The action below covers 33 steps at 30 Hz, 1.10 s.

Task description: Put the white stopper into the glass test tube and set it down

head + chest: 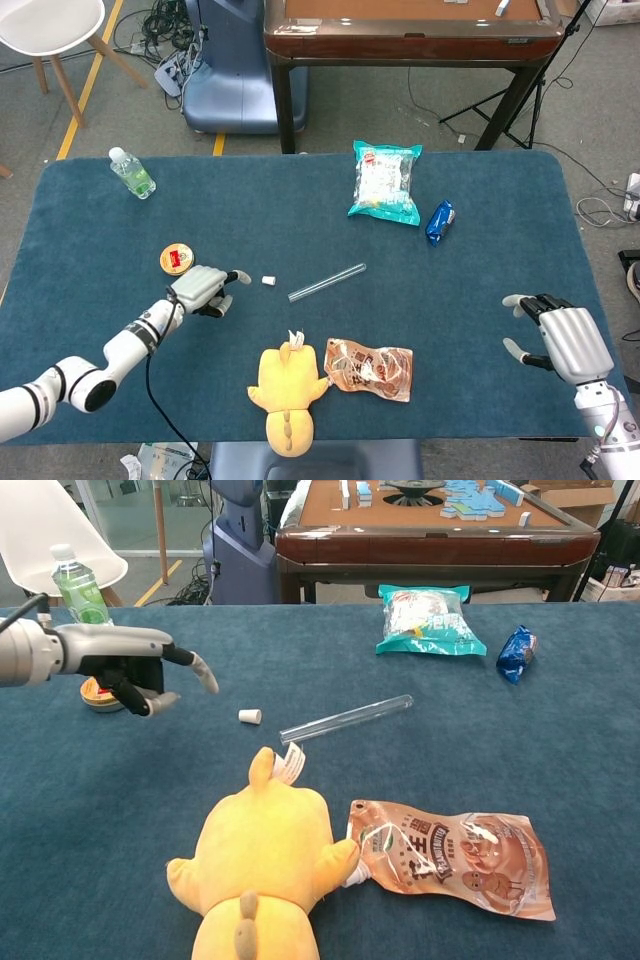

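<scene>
The small white stopper (268,281) (250,716) lies on the blue cloth just left of the glass test tube (327,282) (346,719), which lies flat and slanted near the table's middle. My left hand (205,290) (135,675) hovers a short way left of the stopper, fingers apart and pointing toward it, holding nothing. My right hand (560,340) hangs open near the table's right front edge, far from both objects; the chest view does not show it.
A yellow plush toy (289,392) (262,865) and a brown snack packet (370,369) (450,855) lie in front of the tube. A round tin (176,260) sits behind my left hand. A green bottle (131,172), teal bag (385,182) and blue packet (439,222) lie farther back.
</scene>
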Each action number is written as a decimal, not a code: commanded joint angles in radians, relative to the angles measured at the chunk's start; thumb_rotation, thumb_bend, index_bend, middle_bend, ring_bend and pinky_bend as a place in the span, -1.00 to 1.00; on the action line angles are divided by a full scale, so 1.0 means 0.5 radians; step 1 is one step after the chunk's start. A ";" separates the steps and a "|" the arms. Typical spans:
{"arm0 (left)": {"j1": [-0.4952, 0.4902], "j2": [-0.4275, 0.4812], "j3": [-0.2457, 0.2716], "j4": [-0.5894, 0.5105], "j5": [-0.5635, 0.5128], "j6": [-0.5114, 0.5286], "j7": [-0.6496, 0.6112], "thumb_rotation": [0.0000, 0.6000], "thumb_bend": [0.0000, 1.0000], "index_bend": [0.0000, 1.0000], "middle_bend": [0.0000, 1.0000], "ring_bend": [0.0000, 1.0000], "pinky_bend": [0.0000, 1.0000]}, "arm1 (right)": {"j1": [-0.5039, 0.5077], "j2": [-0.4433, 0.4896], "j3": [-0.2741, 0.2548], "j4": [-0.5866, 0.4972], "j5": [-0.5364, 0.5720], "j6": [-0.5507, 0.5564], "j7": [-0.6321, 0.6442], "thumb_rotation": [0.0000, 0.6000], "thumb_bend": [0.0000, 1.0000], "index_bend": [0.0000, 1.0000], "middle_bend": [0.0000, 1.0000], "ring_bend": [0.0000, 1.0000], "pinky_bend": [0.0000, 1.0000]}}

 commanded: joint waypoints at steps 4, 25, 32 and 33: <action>-0.129 -0.115 0.001 0.087 -0.154 -0.108 0.107 1.00 0.18 -0.60 1.00 1.00 1.00 | -0.002 -0.006 0.000 0.023 0.017 -0.006 0.017 1.00 -0.54 -0.30 -0.08 -0.28 -0.09; -0.356 -0.339 0.052 0.236 -0.542 -0.121 0.359 1.00 0.18 -0.62 1.00 1.00 1.00 | -0.049 0.015 -0.013 0.054 0.046 0.028 0.072 1.00 -0.54 -0.30 -0.07 -0.27 -0.09; -0.411 -0.400 0.080 0.294 -0.649 -0.119 0.422 1.00 0.18 -0.63 1.00 1.00 1.00 | -0.062 0.017 -0.014 0.061 0.051 0.041 0.081 1.00 -0.54 -0.30 -0.07 -0.27 -0.09; -0.415 -0.407 0.085 0.302 -0.660 -0.116 0.429 1.00 0.18 -0.63 1.00 1.00 1.00 | -0.064 0.017 -0.015 0.063 0.053 0.041 0.083 1.00 -0.54 -0.30 -0.07 -0.27 -0.09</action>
